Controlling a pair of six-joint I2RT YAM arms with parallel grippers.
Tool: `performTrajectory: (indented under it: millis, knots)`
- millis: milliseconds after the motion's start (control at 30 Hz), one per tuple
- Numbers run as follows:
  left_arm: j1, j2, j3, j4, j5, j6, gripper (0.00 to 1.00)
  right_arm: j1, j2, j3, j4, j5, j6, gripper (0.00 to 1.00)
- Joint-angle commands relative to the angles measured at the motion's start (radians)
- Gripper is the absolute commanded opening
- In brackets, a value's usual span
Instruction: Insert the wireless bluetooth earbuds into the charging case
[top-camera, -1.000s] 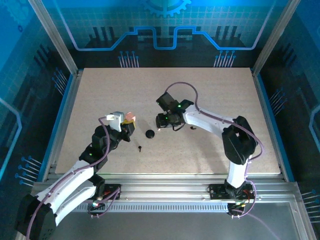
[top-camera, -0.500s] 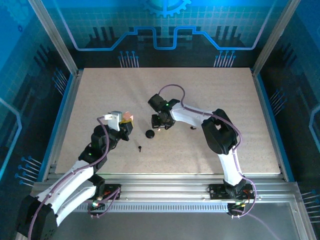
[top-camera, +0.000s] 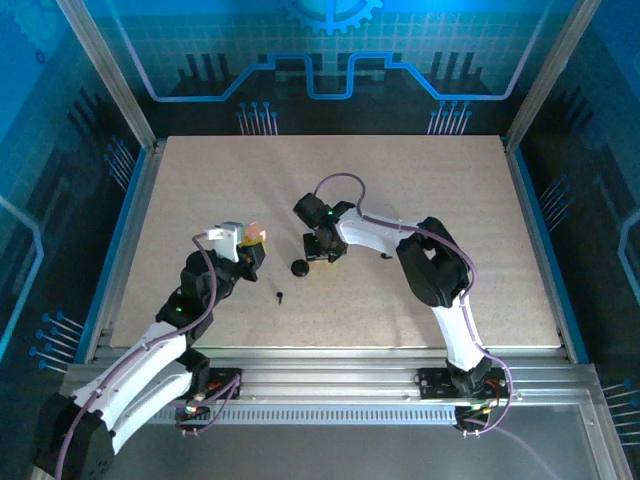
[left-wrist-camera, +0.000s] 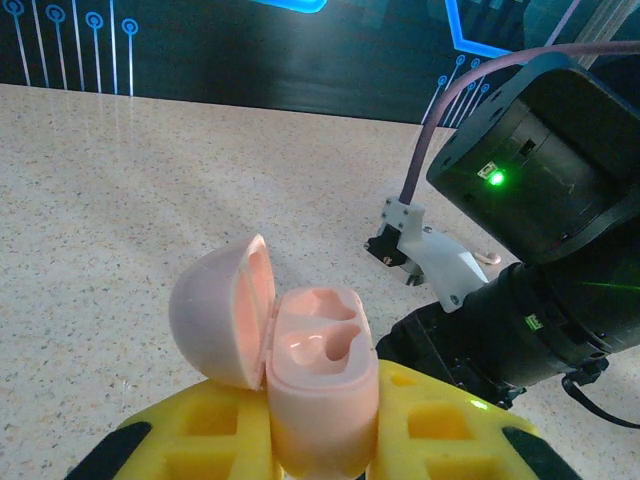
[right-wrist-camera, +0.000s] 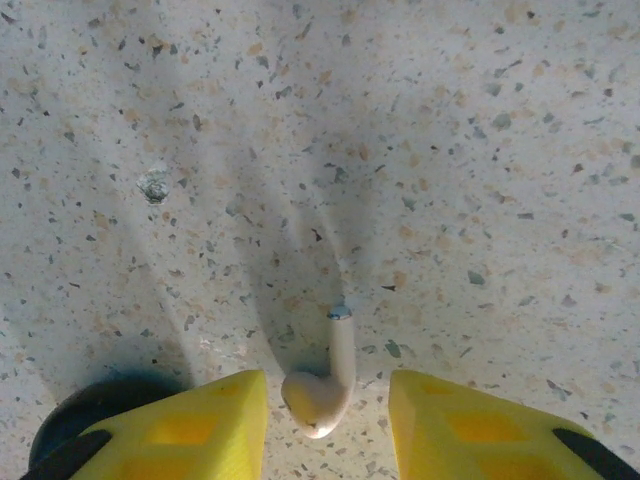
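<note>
The charging case (left-wrist-camera: 315, 370) is pale pink, not black. Its lid is swung open to the left and both moulded hollows are empty. My left gripper (left-wrist-camera: 320, 425) is shut on its body, holding it upright above the table (top-camera: 258, 233). One earbud (right-wrist-camera: 318, 393), pale pink with a short stem, lies on the table between the yellow fingers of my right gripper (right-wrist-camera: 328, 410). Those fingers stand apart on either side of it, not touching. From above, the right gripper (top-camera: 318, 256) points down just right of a black disc (top-camera: 299, 267).
The black round disc (right-wrist-camera: 85, 405) lies on the table close to the right gripper's left finger. A tiny black piece (top-camera: 280, 296) lies nearer the front, and another small dark piece (top-camera: 385, 256) sits right of the right arm. The speckled table (top-camera: 450, 200) has grey metal rails along its sides.
The right arm has swung left and come down next to the black disc, and its fingers have drawn closer together. The left arm has held still with the case.
</note>
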Motion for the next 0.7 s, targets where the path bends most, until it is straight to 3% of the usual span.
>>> performTrajectory:
  millis: [0, 433, 667]
  knots:
    - [0.012, -0.015, -0.010, 0.026, -0.013, -0.018, 0.18, 0.017, 0.033, 0.039, -0.022, 0.042, 0.000, 0.37]
    - [0.012, -0.014, -0.004, 0.022, -0.002, -0.013, 0.18, 0.019, -0.039, -0.051, -0.030, 0.089, 0.001, 0.25]
    - [0.014, -0.026, -0.010, 0.023, 0.006, -0.020, 0.18, 0.029, -0.151, -0.153, -0.061, 0.120, 0.019, 0.24]
